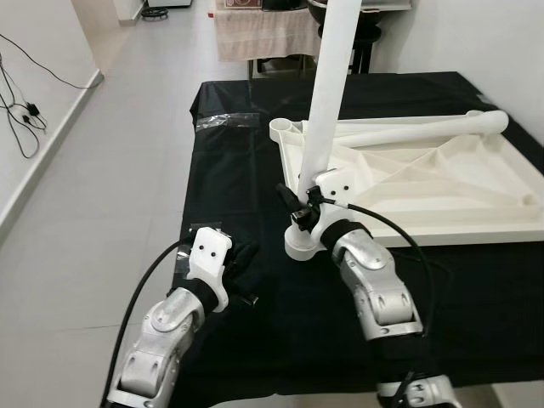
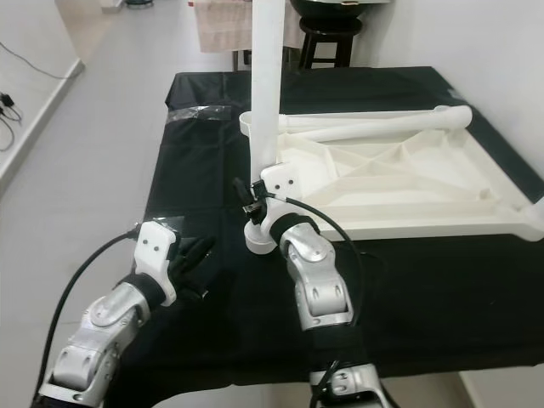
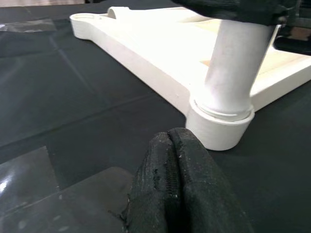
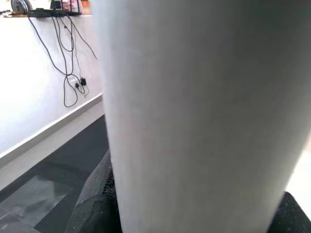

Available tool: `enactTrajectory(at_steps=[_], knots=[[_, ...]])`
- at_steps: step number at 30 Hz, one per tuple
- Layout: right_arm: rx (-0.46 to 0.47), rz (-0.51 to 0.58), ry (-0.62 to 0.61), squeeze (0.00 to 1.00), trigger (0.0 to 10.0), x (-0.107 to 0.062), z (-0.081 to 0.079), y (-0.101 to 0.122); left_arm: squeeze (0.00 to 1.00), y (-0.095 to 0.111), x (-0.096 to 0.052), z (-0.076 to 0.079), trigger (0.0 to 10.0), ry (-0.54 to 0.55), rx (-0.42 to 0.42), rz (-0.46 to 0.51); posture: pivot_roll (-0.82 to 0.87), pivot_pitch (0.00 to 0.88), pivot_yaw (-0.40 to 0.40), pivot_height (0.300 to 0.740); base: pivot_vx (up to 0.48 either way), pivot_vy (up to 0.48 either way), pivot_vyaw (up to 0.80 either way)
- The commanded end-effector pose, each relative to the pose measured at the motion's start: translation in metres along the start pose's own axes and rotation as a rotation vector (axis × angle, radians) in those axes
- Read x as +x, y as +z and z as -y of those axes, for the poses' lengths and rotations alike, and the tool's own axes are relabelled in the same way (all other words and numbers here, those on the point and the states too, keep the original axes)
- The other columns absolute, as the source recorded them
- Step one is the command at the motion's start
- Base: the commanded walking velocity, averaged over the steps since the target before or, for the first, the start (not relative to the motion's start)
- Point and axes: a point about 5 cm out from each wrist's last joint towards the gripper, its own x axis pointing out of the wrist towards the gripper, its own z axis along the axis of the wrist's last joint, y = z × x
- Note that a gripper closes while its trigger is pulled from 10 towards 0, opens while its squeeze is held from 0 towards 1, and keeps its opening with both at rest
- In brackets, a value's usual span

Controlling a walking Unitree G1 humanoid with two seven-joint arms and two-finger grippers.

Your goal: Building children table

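- Head stereo pair: looks forward and down from above both arms; both eyes share the black-covered table (image 1: 255,340) and white tabletop (image 2: 408,183).
- Left wrist camera: low over the cloth, facing the leg socket (image 3: 219,127), near.
- Right wrist camera: pressed close against the upright leg (image 4: 194,107); wall behind.

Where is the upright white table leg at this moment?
The table leg stands in the corner socket of the upturned tabletop, held by the right gripper.

- Setting: a home interior with a pale tiled floor (image 1: 127,170) and white walls (image 1: 34,76).
- Far side: a dark stool (image 2: 327,38) and a cloth-draped table (image 1: 263,34).
- Left wall: loose cables (image 1: 21,106).
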Motion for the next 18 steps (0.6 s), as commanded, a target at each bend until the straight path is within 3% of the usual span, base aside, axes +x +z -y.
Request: enactTrajectory(at_steps=[1,3,4,9,10,11,12,13,16,18], knots=[[0.062,-0.185,0.028,0.0,10.0,-0.006,0.0,-0.033,0.0,-0.003,-0.002,-0.001,10.0,0.009,-0.006,-0.01,0.0,0.12,-0.006,0.74,0.0,0.0,0.0],[0.077,-0.177,0.066,0.0,10.0,-0.002,0.0,-0.029,0.0,-0.003,-0.001,0.0,10.0,0.005,-0.008,-0.011,0.0,0.12,-0.004,0.74,0.0,0.0,0.0],[0.088,-0.157,0.099,1.0,10.0,0.001,-0.002,-0.02,0.0,-0.003,-0.001,0.001,10.0,0.0,-0.01,-0.012,0.0,0.118,-0.005,0.74,0.0,0.0,0.0],[0.085,-0.091,0.222,1.0,10.0,0.013,0.001,0.004,0.0,-0.004,0.0,0.002,10.0,-0.005,-0.011,-0.013,0.0,0.115,-0.01,0.74,0.0,0.0,0.0],[0.061,-0.06,0.316,0.67,10.0,0.018,0.004,0.017,0.0,-0.004,0.0,0.002,10.0,-0.005,-0.012,-0.013,0.01,0.115,-0.014,0.74,0.0,0.0,0.0],[0.042,-0.042,0.376,0.67,10.0,0.022,0.007,0.025,0.0,-0.004,0.0,0.003,10.0,-0.004,-0.012,-0.012,0.01,0.113,-0.015,0.74,0.0,0.0,0.0],[0.018,-0.028,0.471,0.0,10.0,0.025,0.009,0.031,0.0,-0.004,0.0,0.003,10.0,-0.002,-0.012,-0.011,0.01,0.111,-0.018,0.74,0.0,0.0,0.0],[0.018,-0.028,0.471,0.0,10.0,0.025,0.009,0.031,0.0,-0.004,0.0,0.003,10.0,-0.002,-0.012,-0.011,0.01,0.111,-0.018,0.74,0.0,0.0,0.0],[-0.026,-0.03,0.663,0.0,10.0,0.028,0.013,0.037,0.0,-0.004,0.001,0.003,10.0,0.002,-0.012,-0.009,0.02,0.107,-0.022,0.74,0.0,0.0,0.0],[-0.028,-0.043,0.699,0.0,10.0,0.03,0.013,0.036,0.0,-0.004,0.001,0.003,10.0,0.003,-0.012,-0.009,0.02,0.103,-0.023,0.74,0.0,0.0,0.0]])
